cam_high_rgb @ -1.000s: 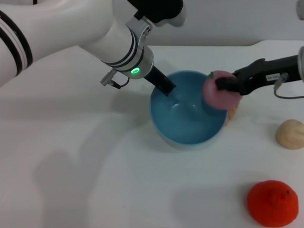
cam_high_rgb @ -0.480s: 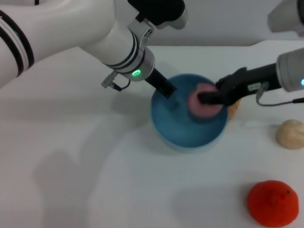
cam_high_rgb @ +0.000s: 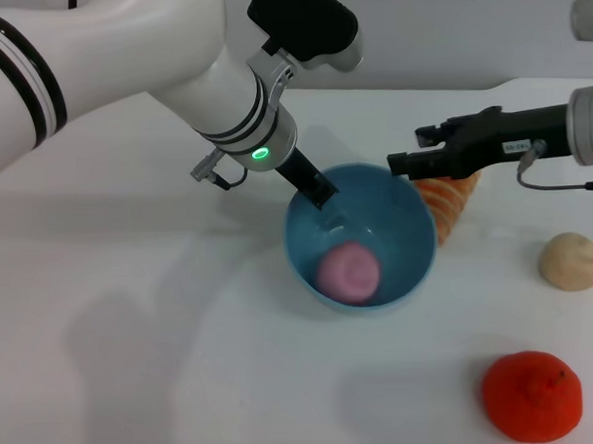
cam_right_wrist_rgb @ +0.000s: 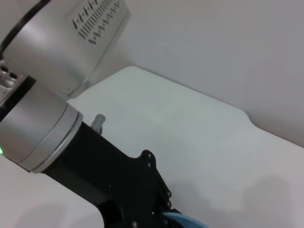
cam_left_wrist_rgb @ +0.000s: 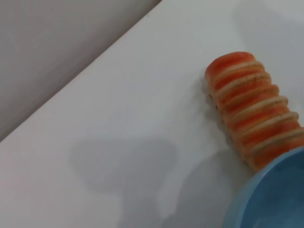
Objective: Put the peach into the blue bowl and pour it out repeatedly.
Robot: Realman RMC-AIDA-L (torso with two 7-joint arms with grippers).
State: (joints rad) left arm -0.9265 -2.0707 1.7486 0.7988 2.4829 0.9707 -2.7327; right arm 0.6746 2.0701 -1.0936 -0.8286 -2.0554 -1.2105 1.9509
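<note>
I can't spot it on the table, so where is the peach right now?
In the head view the peach lies inside the blue bowl at mid-table, between the left gripper on the bowl's far rim and the right gripper, which is open above it.

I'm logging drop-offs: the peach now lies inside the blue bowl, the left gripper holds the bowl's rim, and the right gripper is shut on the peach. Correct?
Not quite. The peach does lie inside the blue bowl, with the left gripper at its rim, but the right gripper holds nothing: it hangs above the bowl's far edge, apart from the peach. The head view shows this.
</note>
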